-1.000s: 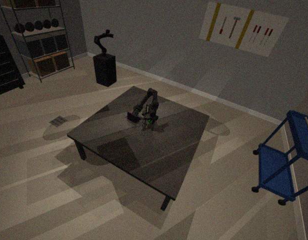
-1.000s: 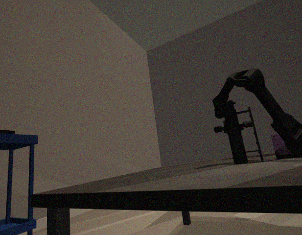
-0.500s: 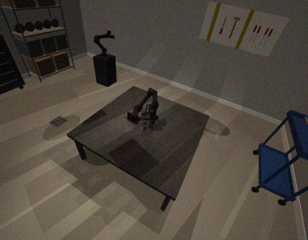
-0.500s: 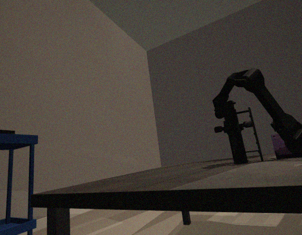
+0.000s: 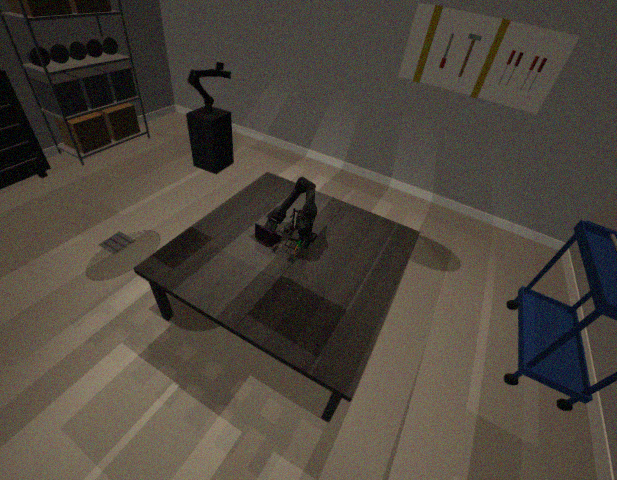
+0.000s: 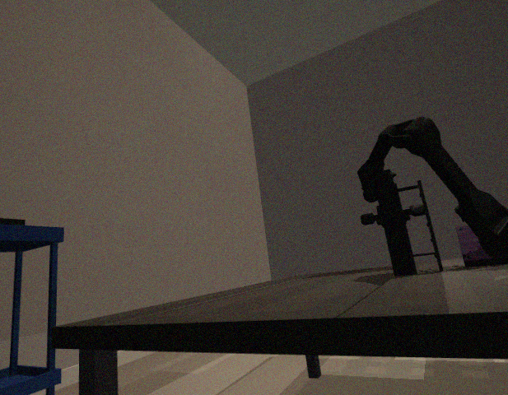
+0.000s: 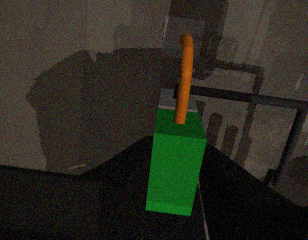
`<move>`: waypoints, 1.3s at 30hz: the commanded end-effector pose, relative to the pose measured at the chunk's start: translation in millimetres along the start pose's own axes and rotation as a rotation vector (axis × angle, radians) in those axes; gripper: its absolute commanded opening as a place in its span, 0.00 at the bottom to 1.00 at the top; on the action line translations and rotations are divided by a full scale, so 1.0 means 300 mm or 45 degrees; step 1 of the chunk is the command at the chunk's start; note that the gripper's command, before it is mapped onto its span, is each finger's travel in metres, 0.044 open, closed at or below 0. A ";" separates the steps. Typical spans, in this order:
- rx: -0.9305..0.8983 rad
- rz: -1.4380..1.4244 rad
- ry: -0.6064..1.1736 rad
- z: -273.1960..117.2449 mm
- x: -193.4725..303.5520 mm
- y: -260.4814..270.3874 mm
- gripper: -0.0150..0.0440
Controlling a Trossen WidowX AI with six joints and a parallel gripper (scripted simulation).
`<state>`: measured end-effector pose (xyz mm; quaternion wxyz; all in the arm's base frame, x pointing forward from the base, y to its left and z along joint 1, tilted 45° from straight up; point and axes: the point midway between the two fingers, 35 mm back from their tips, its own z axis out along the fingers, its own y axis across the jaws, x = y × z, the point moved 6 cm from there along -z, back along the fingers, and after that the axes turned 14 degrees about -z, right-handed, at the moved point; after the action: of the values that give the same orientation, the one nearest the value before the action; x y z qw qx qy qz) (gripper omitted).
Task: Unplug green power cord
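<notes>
- In the wrist view we see the green plug (image 7: 176, 162) standing upright between the dark fingers of the end effector (image 7: 175, 202), one on each side of it.
- The end effector is closed on the plug, its fingers held a little apart by the block's width.
- An orange cord (image 7: 184, 77) rises from the top face of the plug and curves over at its upper end.
- Behind the plug we make out a dark frame of bars (image 7: 254, 100); the power strip itself is too dark for us to pick out.
- From the top view the arm (image 5: 293, 206) is folded low over the middle of the counter (image 5: 298, 320), with a small speck of green (image 5: 298, 241) at its end effector.
- In the exterior view the arm (image 6: 436, 169) arches down to the left, beside a ladder-like rack (image 6: 424, 225).
- A blue cart (image 5: 572, 310) stands well apart on the floor; we cannot tell what its shelves hold.
- A shelf unit (image 5: 75, 77) by the wall carries dark round objects and boxes.
</notes>
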<state>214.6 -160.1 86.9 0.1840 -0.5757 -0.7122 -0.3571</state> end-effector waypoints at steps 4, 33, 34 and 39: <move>0.009 -0.012 -0.080 -0.036 -0.093 -0.014 0.25; 0.030 -0.028 -0.066 -0.026 -0.130 -0.022 0.53; 0.030 -0.028 -0.066 -0.026 -0.130 -0.022 0.53; 0.008 -0.008 -0.076 -0.057 -0.129 -0.027 0.53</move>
<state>216.4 -195.1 65.8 0.1680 -0.5772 -0.7253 -0.3356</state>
